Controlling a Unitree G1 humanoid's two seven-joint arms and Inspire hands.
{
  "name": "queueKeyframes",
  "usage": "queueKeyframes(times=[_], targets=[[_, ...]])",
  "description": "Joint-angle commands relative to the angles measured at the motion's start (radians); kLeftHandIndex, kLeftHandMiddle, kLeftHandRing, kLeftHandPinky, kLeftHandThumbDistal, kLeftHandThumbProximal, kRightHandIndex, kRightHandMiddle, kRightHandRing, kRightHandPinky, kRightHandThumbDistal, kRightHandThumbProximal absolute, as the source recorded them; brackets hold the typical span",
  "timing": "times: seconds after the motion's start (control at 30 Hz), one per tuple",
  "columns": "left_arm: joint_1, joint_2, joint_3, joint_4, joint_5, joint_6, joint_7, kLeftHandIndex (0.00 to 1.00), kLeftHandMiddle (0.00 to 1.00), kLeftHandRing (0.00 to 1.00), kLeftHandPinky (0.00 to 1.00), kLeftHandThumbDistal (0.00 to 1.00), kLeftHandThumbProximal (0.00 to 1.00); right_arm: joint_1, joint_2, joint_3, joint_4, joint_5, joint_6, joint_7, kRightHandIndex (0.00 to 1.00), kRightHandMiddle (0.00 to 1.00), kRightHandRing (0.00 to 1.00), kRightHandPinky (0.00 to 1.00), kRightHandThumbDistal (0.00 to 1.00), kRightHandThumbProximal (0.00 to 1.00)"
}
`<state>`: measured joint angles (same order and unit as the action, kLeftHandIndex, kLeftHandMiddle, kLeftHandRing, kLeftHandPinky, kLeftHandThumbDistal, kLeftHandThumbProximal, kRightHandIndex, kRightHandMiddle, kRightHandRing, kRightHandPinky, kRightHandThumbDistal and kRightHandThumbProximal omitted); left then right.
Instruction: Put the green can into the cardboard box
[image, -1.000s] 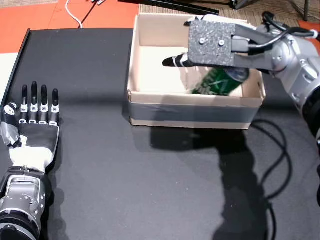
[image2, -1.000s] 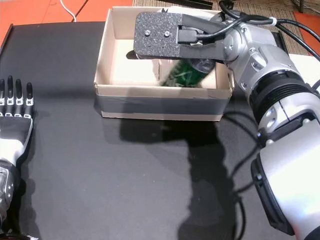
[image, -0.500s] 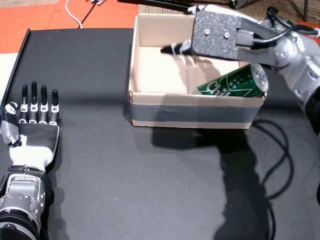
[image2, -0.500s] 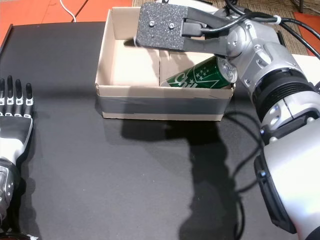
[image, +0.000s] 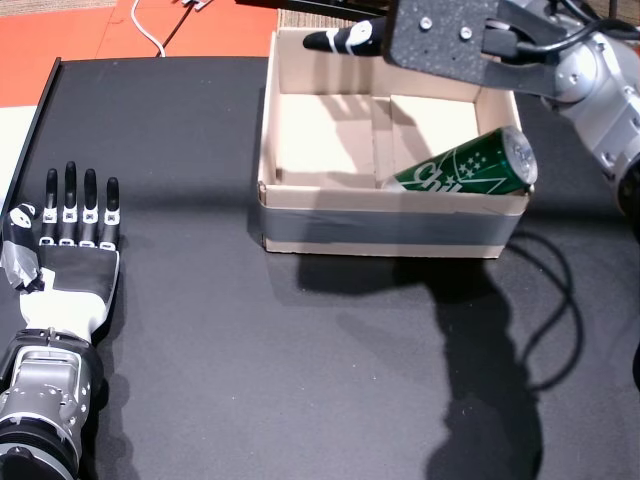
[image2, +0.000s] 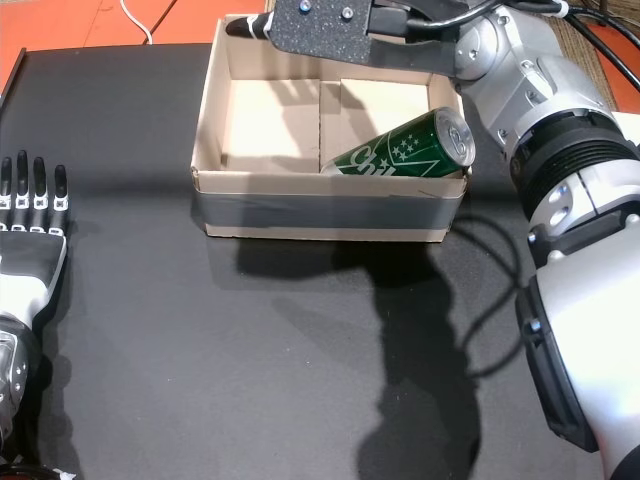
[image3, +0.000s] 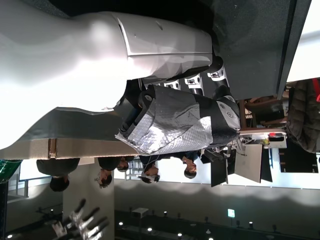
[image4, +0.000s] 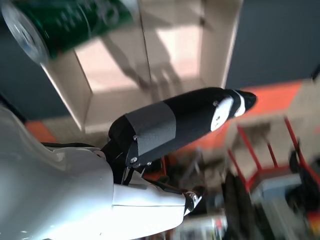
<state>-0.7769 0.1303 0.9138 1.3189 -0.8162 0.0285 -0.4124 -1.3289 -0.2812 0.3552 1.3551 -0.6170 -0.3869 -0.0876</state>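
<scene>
The green can (image: 468, 167) (image2: 405, 150) lies tilted inside the cardboard box (image: 390, 220) (image2: 325, 215), its top end propped on the box's right front corner. In the right wrist view the can (image4: 65, 22) shows at the top, over the box floor (image4: 165, 55). My right hand (image: 440, 40) (image2: 340, 22) hovers open above the box's far wall, holding nothing, with a black fingertip (image4: 235, 102) extended. My left hand (image: 62, 250) (image2: 30, 235) is held flat and open just above the black table (image: 250, 350) at the far left.
An orange floor with a white cable (image: 145, 30) lies beyond the table's far edge. The shadows of the right arm's black cables (image: 560, 310) fall on the table right of the box. The left wrist view shows people (image3: 145, 172) and a ceiling behind the hand.
The right hand let go of the can, which dropped into the box and came to rest leaning on the right front corner. The hand then rose.
</scene>
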Motion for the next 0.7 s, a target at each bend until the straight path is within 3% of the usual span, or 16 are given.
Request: queueKeyframes(times=[0.0,0.13,0.27,0.33,0.47,0.67], targets=[[0.041,-0.008,-0.006,0.032,0.028,-0.003,0.037,0.49,0.50,0.61,0.77,0.00,0.59,0.024,-0.010,0.028,-0.010,-0.036,-0.040,-0.150,0.80,0.90,0.99,1.00,1.00,0.69],[0.043,-0.006,-0.005,0.033,0.026,0.000,0.034,0.48,0.49,0.61,0.77,0.00,0.55,0.039,-0.008,0.064,-0.011,-0.079,-0.072,-0.359,0.83,0.93,1.00,1.00,1.00,0.71],[0.042,-0.006,0.001,0.033,0.019,0.006,0.033,0.49,0.50,0.61,0.78,0.00,0.56,0.062,-0.019,0.087,-0.018,-0.104,-0.119,-0.521,0.86,0.94,0.99,0.99,1.00,0.60],[0.043,-0.005,0.002,0.033,0.018,0.009,0.028,0.48,0.50,0.60,0.78,0.00,0.58,0.085,-0.030,0.114,-0.026,-0.146,-0.154,-0.684,0.82,0.89,0.95,0.95,1.00,0.57],[0.042,-0.005,0.001,0.033,0.021,0.003,0.036,0.49,0.50,0.61,0.76,0.00,0.59,0.130,-0.038,0.156,-0.031,-0.202,-0.192,-0.929,0.79,0.87,0.95,0.96,0.95,0.69],[0.041,-0.002,-0.002,0.033,0.025,0.004,0.051,0.47,0.49,0.60,0.73,0.00,0.59,0.181,-0.059,0.152,-0.046,-0.189,-0.270,-0.987,0.77,0.88,0.95,0.97,0.99,0.68]])
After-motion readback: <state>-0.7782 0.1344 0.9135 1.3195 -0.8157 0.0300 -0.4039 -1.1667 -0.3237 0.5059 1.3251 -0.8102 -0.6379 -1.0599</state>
